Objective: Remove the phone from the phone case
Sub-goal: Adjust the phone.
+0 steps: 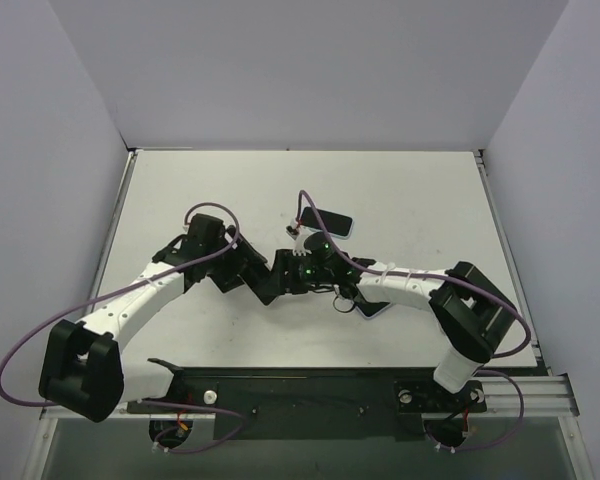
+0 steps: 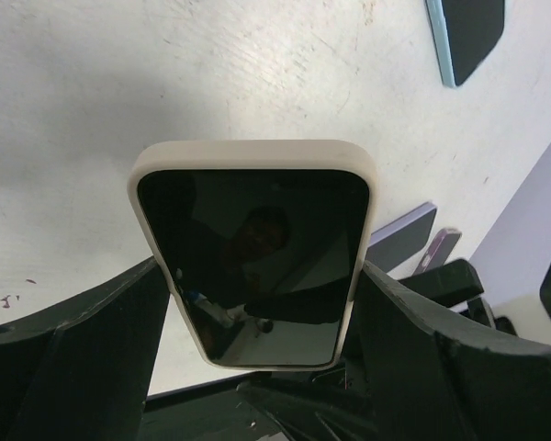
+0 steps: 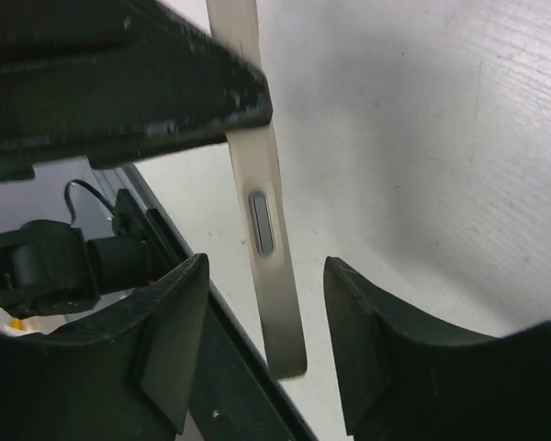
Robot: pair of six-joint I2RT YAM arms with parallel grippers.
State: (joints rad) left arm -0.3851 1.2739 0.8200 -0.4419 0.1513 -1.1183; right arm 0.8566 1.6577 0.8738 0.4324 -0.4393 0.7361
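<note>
While the left tool (image 2: 266, 317) clenches the cream phone case (image 2: 253, 153) by its sides above the bench (image 2: 92, 73), the phone (image 2: 257, 248) sits inside; the right tool (image 3: 264, 312) stands released around one case edge.

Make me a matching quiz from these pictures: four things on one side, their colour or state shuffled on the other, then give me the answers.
Things:
1. phone case
2. phone screen
3. blue-edged phone
4. right gripper

Colour or state:
A. lying flat on the table
B. jaws apart, either side of the case's edge
C. cream
D. black and glossy

Pairs: 1-C, 2-D, 3-A, 4-B
</note>
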